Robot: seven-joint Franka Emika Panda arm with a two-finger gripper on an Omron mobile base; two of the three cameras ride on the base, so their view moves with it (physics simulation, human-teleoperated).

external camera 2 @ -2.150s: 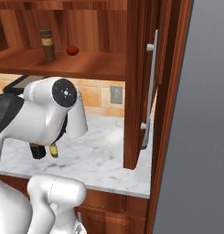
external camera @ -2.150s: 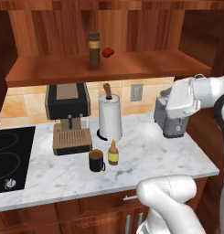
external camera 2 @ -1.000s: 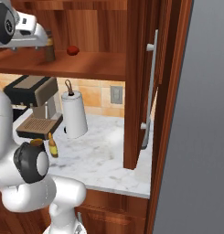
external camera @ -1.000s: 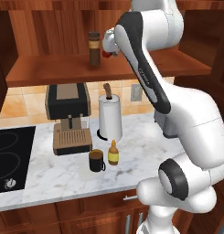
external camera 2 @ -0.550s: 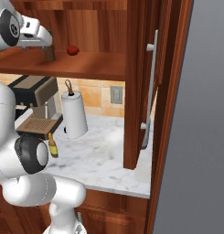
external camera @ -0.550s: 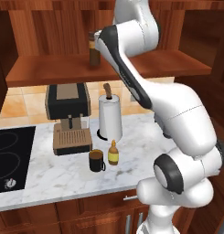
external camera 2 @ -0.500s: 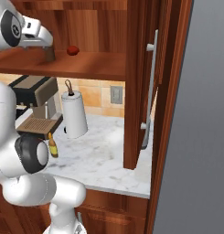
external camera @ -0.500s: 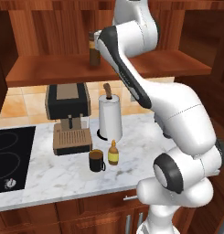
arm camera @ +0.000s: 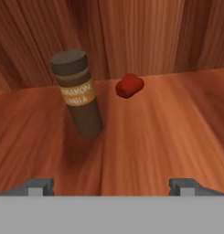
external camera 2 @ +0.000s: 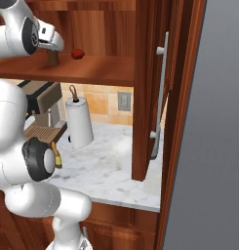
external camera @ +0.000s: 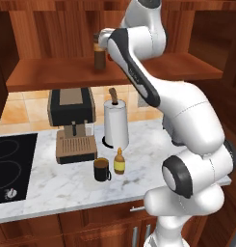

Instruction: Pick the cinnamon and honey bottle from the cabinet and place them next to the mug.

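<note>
Tool (arm camera: 111, 185) spread wide, gripping nothing, up at the cabinet (external camera: 52, 77) shelf.
Cinnamon (arm camera: 77, 93) stands upright upper left in hand view, red lump (arm camera: 130, 85) just beside it; honey bottle (external camera: 119, 162) next to mug (external camera: 101, 169) on tabletop (external camera: 57, 183), lower centre.

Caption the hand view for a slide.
Open gripper faces the upright cinnamon jar on the cabinet shelf, small red lump beside it.
</note>
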